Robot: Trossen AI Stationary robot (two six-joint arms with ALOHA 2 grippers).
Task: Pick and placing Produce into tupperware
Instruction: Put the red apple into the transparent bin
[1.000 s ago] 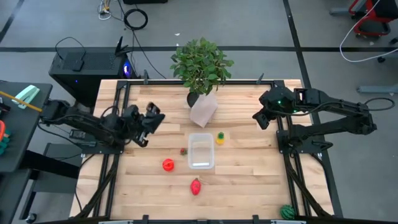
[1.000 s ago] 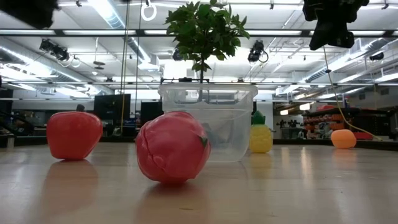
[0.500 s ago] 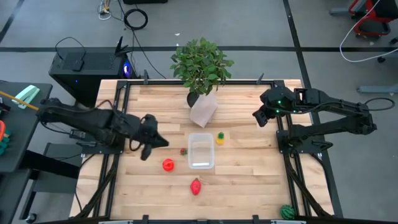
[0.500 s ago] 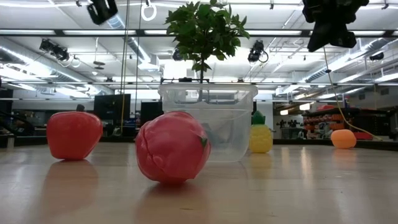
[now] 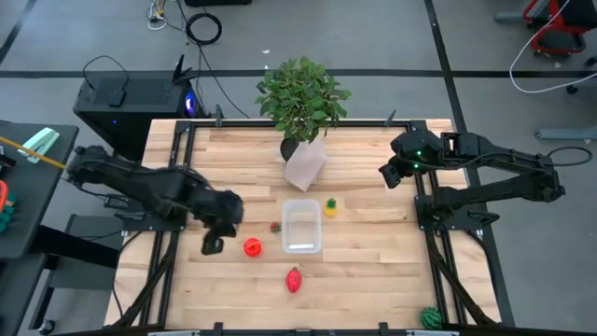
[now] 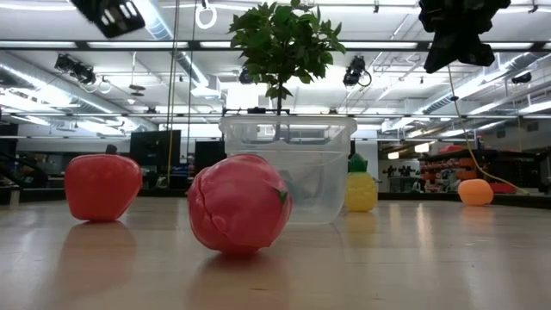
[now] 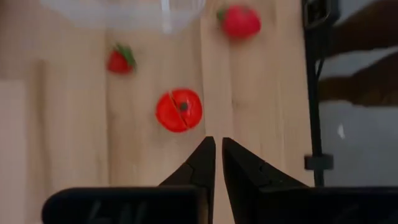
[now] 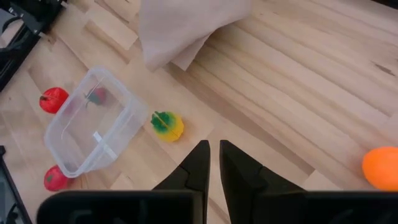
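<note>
We see no readable writing. Our left end effector point(image 7: 215, 155), fingers nearly together and empty, hovers just short of the tomato point(image 7: 179, 110); beyond lie the strawberry point(image 7: 120, 60) and the tub point(image 5: 301, 227). Our right end effector point(image 8: 213, 158), also closed and empty, waits over the surface point(image 5: 373, 271).

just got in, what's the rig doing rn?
Sorting toy produce into the clear tub, which holds nothing yet. The left hand is shut and empty, hovering next to the red tomato, likely its first pick. The right hand waits shut near the table's right edge. Still loose on the wood: a small strawberry, a yellow pineapple, a pinkish-red fruit, an orange and a striped green melon. The potted plant stands behind the tub.
</note>
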